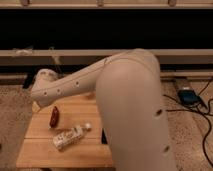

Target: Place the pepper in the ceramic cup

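Wooden table (36,151) with pepper (54,116), bottle (68,138)

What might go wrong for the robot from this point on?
The arm blocks the camera's view of the table's right side, so the ceramic cup is hidden. The gripper hangs up-left of the pepper; a clumsy reach might nudge it against the nearby bottle.

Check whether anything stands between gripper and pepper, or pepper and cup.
Nothing visible between the gripper, over the table's back-left corner, and the pepper. The ceramic cup is hidden behind the arm, so that path cannot be judged.
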Motion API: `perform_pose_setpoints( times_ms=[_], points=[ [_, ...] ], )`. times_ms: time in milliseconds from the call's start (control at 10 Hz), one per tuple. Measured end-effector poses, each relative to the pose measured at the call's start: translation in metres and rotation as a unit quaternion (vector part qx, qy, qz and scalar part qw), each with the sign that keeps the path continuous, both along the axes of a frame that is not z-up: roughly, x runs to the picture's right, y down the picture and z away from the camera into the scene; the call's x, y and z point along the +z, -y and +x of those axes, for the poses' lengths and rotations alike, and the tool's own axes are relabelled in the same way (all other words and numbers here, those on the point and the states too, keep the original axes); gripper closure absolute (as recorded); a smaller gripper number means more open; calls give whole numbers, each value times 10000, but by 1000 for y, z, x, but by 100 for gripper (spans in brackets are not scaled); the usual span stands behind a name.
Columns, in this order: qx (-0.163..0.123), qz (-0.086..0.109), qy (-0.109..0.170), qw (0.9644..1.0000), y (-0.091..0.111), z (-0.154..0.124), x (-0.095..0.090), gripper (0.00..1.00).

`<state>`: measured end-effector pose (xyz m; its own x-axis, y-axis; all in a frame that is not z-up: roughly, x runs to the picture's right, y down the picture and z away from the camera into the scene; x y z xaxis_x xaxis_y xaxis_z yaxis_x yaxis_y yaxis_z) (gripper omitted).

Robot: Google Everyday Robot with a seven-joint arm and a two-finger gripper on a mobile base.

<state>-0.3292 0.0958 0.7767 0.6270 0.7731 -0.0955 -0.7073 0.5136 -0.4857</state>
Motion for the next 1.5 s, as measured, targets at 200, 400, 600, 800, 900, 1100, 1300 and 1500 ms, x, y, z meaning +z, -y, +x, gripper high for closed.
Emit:
perform_pose_setpoints(
  times_ms=[200,400,600,800,900,1100,1300,1500],
  points=[
    [-259,-326,-261,9988,-33,-18,35,20],
    [-314,-598,-508,9964,-47,-16,61,20],
    [-144,-732,-678,9949,-49,3,77,20],
    [55,-798,-775,9938,-41,23,73,20],
    [106,-820,-810,9933,-34,33,67,20],
    [98,-847,-787,9932,-33,29,62,20],
    [49,-884,-763,9931,-40,20,65,20],
    [-1,-904,-766,9930,-45,15,68,20]
  ],
)
